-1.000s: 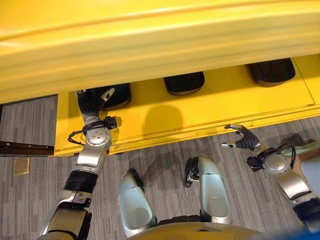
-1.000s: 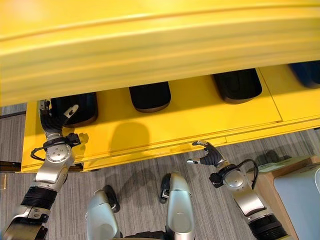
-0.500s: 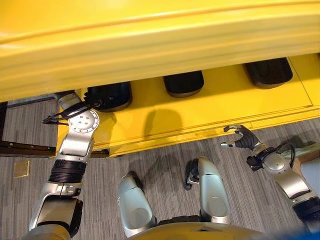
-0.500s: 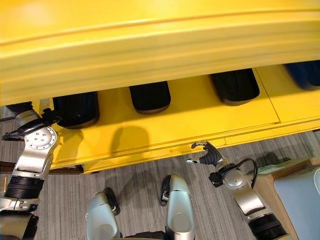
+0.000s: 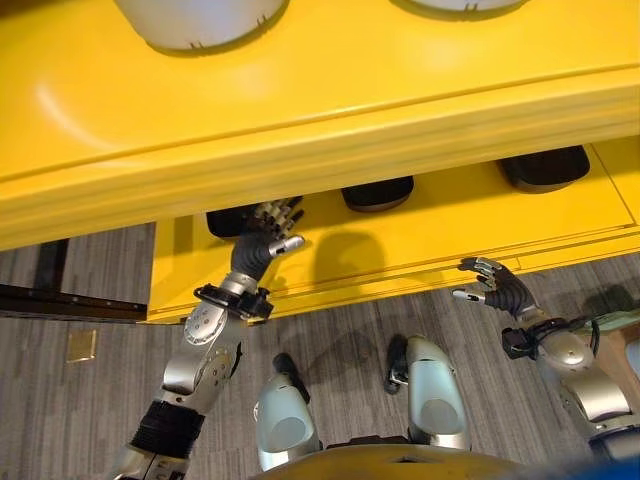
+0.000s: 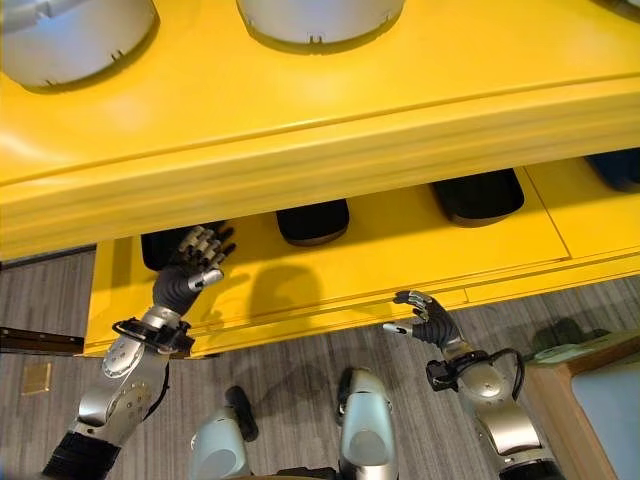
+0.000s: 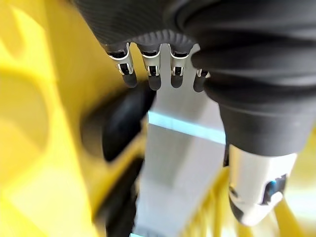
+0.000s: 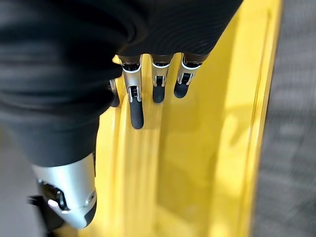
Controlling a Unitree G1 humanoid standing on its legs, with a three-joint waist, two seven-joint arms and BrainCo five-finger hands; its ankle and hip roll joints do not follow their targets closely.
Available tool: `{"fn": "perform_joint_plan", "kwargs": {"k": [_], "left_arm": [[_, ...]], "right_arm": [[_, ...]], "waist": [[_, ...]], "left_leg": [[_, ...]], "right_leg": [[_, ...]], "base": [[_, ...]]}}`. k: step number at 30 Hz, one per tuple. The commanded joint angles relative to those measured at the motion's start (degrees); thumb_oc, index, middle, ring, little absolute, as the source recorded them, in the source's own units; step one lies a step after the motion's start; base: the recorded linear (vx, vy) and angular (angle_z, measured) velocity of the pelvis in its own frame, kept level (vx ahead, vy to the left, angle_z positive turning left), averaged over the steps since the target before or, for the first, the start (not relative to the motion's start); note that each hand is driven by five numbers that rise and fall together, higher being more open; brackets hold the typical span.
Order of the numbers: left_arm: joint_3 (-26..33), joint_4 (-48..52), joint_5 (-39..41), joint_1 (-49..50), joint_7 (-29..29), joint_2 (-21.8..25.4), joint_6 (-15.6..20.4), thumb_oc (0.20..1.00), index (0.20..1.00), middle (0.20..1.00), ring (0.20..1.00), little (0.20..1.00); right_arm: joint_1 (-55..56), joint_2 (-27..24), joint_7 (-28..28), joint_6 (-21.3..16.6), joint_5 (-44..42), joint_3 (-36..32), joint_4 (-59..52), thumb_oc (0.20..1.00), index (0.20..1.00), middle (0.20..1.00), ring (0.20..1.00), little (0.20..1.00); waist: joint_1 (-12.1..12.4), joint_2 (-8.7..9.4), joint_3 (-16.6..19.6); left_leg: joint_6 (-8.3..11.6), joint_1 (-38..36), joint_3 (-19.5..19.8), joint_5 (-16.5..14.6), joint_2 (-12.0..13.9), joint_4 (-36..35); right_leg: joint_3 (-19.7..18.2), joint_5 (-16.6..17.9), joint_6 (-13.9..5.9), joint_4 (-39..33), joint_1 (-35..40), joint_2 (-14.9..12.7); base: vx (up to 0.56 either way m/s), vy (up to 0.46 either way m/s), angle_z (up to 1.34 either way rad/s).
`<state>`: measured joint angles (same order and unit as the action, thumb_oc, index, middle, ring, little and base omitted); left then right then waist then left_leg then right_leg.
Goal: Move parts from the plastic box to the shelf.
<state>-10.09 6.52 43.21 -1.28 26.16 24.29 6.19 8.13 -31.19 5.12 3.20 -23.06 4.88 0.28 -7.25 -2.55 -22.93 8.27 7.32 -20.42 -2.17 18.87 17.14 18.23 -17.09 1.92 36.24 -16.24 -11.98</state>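
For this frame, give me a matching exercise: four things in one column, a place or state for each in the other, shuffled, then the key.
Things:
1. left hand
2. right hand
3. black parts
4. pale round parts

Places or states:
A. on the shelf's upper level
B. open, at the front edge of the yellow shelf
C. lined up on the lower level, partly under the upper one
D. open, empty, reaching in by the leftmost black part

Pairs: 1-D, 2-B, 3-C, 4-A
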Motion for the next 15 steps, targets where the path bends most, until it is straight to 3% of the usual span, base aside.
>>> {"fn": "perform_joint_plan", "kwargs": {"k": [1, 3, 6, 9, 15], "left_arm": [[-3.7, 1.5, -2.2, -3.1, 17.2, 2.6, -2.2, 1.000, 1.000, 1.000, 1.000, 1.000], [-7.2, 0.2, -3.8, -3.6, 24.1, 5.3, -0.5, 1.000, 1.000, 1.000, 1.000, 1.000], [-8.1, -0.7, -1.1, -2.9, 27.7, 6.6, -3.1, 1.000, 1.000, 1.000, 1.000, 1.000], [-8.3, -1.5, -4.3, -1.6, 29.2, 6.6, -1.0, 1.000, 1.000, 1.000, 1.000, 1.000], [-8.3, -2.3, -5.5, 1.8, 29.4, 6.7, -1.7, 1.000, 1.000, 1.000, 1.000, 1.000]], "right_arm": [[-7.2, 2.5, 5.5, -9.1, -7.9, -0.1, -2.0, 1.000, 1.000, 1.000, 1.000, 1.000], [-7.8, 1.7, 6.6, -8.2, -10.4, -0.2, -0.2, 1.000, 1.000, 1.000, 1.000, 1.000], [-7.2, 1.1, 7.2, -7.0, -11.1, -0.2, 0.9, 1.000, 1.000, 1.000, 1.000, 1.000], [-5.1, 1.6, 8.0, -6.6, -9.9, -0.9, 1.3, 1.000, 1.000, 1.000, 1.000, 1.000], [-1.7, 1.9, 9.4, -6.6, -9.4, -1.7, 1.1, 1.000, 1.000, 1.000, 1.000, 1.000]], "waist": [[-1.5, 1.44, 1.7], [-2.4, 0.89, 2.5], [-3.0, 0.53, 4.1], [-3.5, 0.50, 6.0], [-4.6, 0.96, 9.5]], "left_leg": [[-2.04, -3.1, -3.9, 0.5, 0.6, 1.3], [-1.92, -4.8, -5.0, 0.6, 0.1, -0.8], [-1.84, -7.3, -5.8, 1.2, -0.7, -4.1], [-1.33, -9.3, -6.2, 2.4, -1.4, -7.0], [-0.14, -14.0, -9.2, 5.6, -2.4, -14.8]], "right_leg": [[-4.3, 2.5, -4.99, -4.0, 6.3, 0.1], [-4.6, 3.5, -5.31, -6.2, 7.5, -0.3], [-4.9, 5.3, -5.89, -10.3, 9.7, -0.5], [-5.4, 7.6, -6.41, -14.6, 11.2, -0.4], [-4.3, 13.4, -8.26, -26.0, 15.9, -0.5]], "base": [[0.04, 0.124, -0.08], [0.06, 0.130, -0.14], [0.10, 0.069, -0.14], [0.11, 0.016, -0.03], [0.09, -0.018, 0.01]]}}
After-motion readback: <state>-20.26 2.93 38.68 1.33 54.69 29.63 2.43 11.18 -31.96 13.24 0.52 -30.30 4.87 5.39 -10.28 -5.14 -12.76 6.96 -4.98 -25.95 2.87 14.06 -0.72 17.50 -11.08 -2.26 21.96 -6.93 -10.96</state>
